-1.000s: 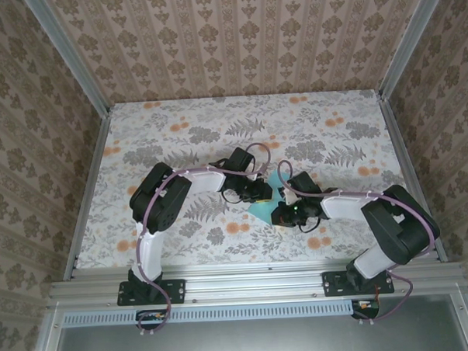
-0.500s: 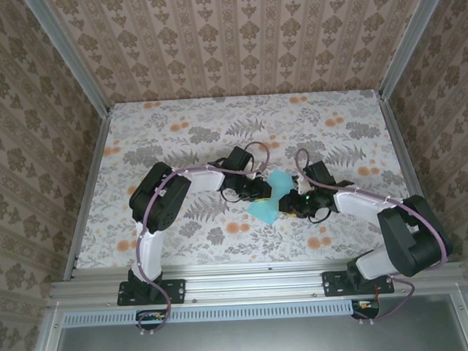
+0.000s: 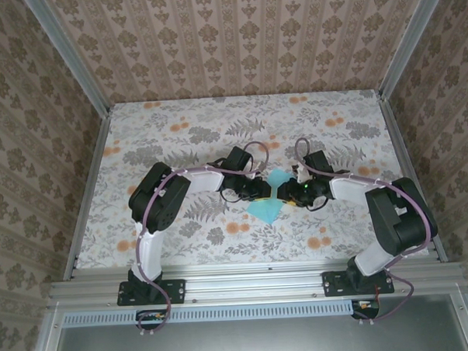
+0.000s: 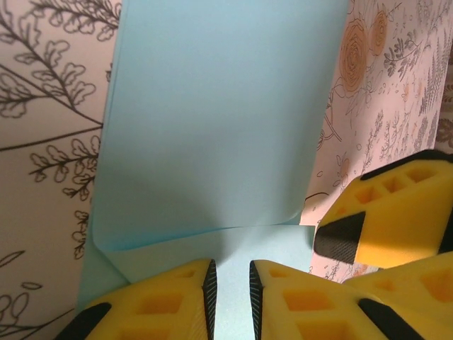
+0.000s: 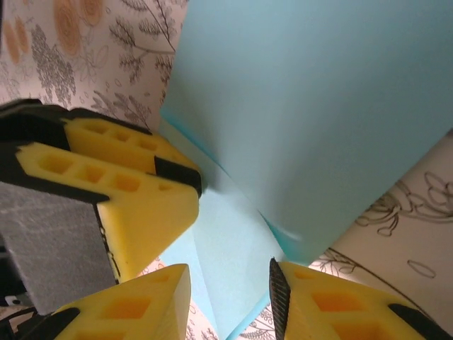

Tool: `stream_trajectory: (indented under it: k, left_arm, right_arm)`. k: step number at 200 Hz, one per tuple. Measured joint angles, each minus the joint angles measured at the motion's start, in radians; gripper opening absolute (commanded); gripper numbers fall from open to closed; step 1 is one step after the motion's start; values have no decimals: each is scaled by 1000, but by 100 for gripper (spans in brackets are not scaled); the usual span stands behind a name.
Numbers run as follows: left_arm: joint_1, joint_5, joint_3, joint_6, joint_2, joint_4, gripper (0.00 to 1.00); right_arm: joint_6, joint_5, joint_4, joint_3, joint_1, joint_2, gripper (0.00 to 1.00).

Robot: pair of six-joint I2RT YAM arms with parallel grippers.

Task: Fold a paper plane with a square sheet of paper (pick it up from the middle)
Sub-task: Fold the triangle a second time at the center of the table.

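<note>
Top external view: I see the square sheet of paper (image 3: 265,210) lying on the floral surface (image 3: 177,123), its light turquoise face up. My two arms reach in toward it from either side. The left pincer (image 3: 263,191) comes down on the sheet's left edge and the right pincer (image 3: 286,193) on its right edge, so the two tips nearly meet over the sheet. On the left wrist camera the sheet (image 4: 212,120) is partly folded. A broad flap lies over a lower layer, a crease runs across just ahead of my fingers, and one corner of the flap is curled and rounded. The left pincer (image 4: 232,283) is narrow, with only a slim slit between the black pads. I see turquoise paper through that slit, and nothing appears clamped in it. One yellow finger (image 4: 396,212) of the right pincer sits just beside the sheet's edge, over the patterned surface. On the right wrist camera the sheet (image 5: 318,106) stretches away from my fingers, and a folded seam runs toward them. The right pincer (image 5: 230,283) stands moderately wide over the sheet's near corner, with paper visible in the gap and neither pad closed on it. A finger (image 5: 127,184) of the left pincer rests at the sheet's edge, close beside my own.
</note>
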Motion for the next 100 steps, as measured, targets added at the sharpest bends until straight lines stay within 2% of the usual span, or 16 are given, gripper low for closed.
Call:
stream_trajectory:
  k: [100]
  left_arm:
    - [5,7,-21,0,-7,31,25]
  right_arm:
    - [-54,34,-33,43,-4,76,38]
